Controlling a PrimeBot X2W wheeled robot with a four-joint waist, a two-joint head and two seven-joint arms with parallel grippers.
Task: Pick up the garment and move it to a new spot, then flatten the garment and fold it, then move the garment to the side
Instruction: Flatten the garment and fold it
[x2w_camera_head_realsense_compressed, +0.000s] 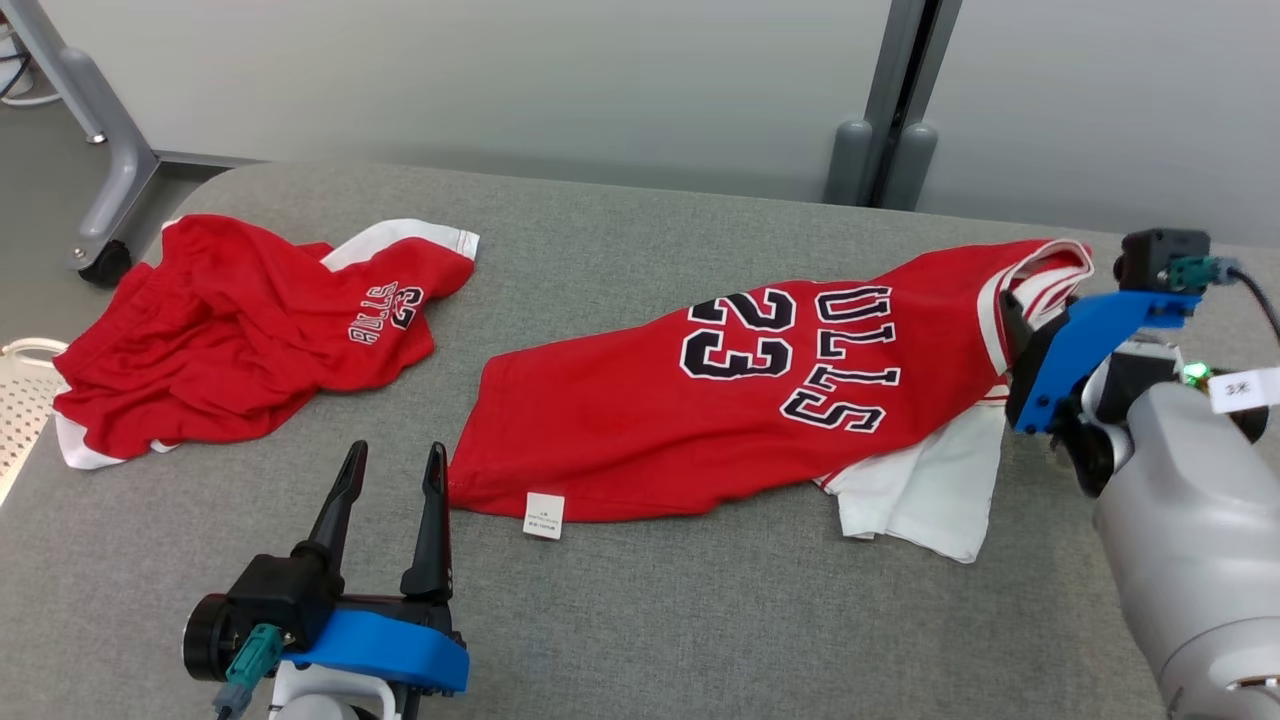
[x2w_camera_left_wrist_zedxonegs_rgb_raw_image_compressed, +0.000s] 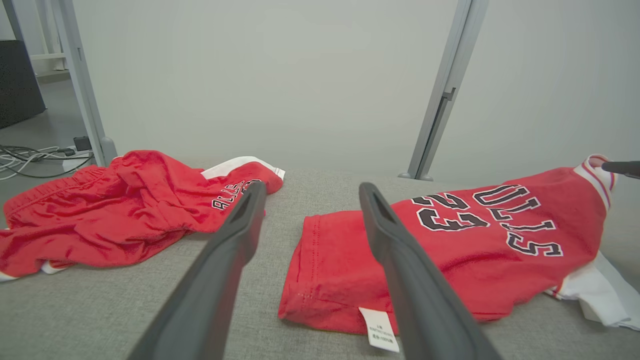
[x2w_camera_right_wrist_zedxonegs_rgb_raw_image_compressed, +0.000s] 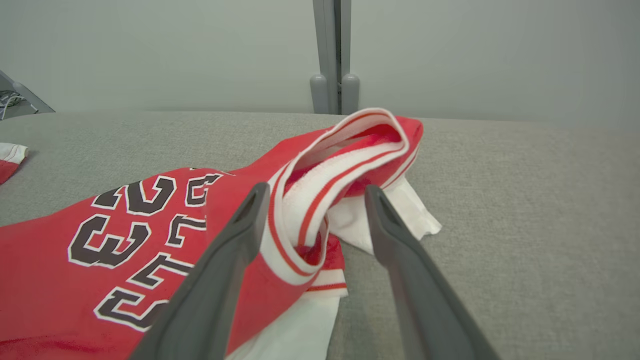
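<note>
Table (x2w_camera_head_realsense_compressed: 700, 620): a wide top covered in grey woven fabric, matte and faintly speckled, with a rounded far-left corner.
Jersey (x2w_camera_head_realsense_compressed: 640, 440): a red sleeveless knit top. It lies lengthwise across the middle and right of the table, hem to the left and neck to the right. A black block "23" and "ULLS", outlined in white, read sideways in the head view (the first letter is lost in a fold).
Collar (x2w_camera_right_wrist_zedxonegs_rgb_raw_image_compressed: 350, 150): a ribbed white band with thin red stripes, puckered up into an open loop above the rest of the cloth.
White layer (x2w_camera_head_realsense_compressed: 930, 500): smooth white fabric showing from under the jersey's near right edge, flat on the table. Whether it belongs to the jersey I cannot tell.
Label (x2w_camera_head_realsense_compressed: 543, 515): a small white rectangular tag hanging off the hem's near edge.
Right gripper (x2w_camera_right_wrist_zedxonegs_rgb_raw_image_compressed: 312, 195): two long, dark, tapered fingers spread well apart and straddling the raised collar, with the striped band between them. Nothing is pinched, and I cannot tell whether a finger touches the cloth.
Left gripper (x2w_camera_head_realsense_compressed: 395, 455): its fingers are parted and empty, with the tips near the jersey's hem corner and clear of the cloth.
Shorts (x2w_camera_head_realsense_compressed: 220, 340): a rumpled red pair with white side panels and a small "BULLS 23" print. They lie at the table's left end, apart from the jersey.
Basket (x2w_camera_head_realsense_compressed: 20, 400): a white perforated wall with a looped handle, at the left edge of the head view.
</note>
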